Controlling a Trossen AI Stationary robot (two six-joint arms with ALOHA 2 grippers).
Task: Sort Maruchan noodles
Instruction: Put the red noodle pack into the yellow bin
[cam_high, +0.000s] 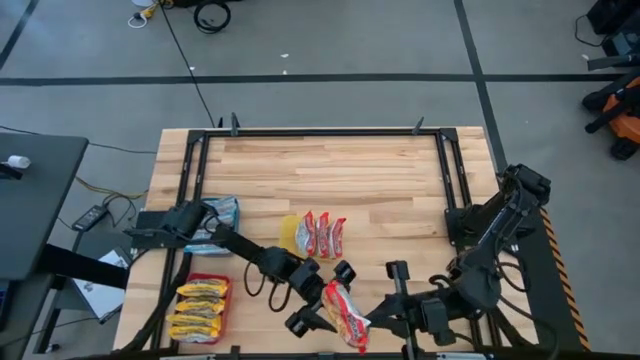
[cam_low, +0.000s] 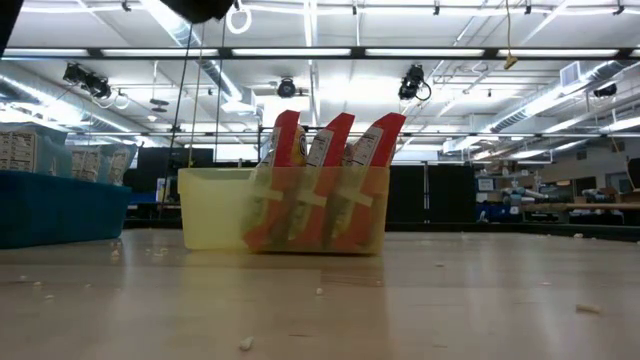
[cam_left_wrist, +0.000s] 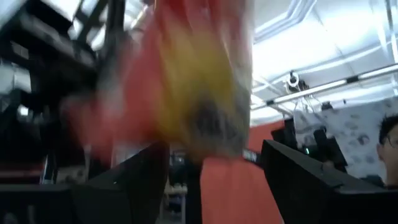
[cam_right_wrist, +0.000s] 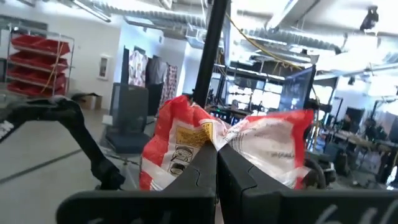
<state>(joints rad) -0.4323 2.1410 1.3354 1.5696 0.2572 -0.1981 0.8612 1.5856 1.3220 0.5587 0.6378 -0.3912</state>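
Wooden counter (cam_high: 330, 165) boards carry three trays. At six o'clock, a red-and-white noodle packet (cam_high: 346, 315) hangs above the boards, pinched by the clenched right end effector (cam_high: 385, 312). From nine o'clock the left end effector (cam_high: 325, 295) straddles it, fingers spread. More red packets (cam_high: 322, 235) stand upright in the yellow tray (cam_high: 290, 235) at centre.

No print can be read for certain anywhere. The red-and-white packet (cam_right_wrist: 230, 146) pinched in the right gripper (cam_right_wrist: 217, 163) bears a yellow label with dark marks and a line of grey lettering, all too blurred to make out.
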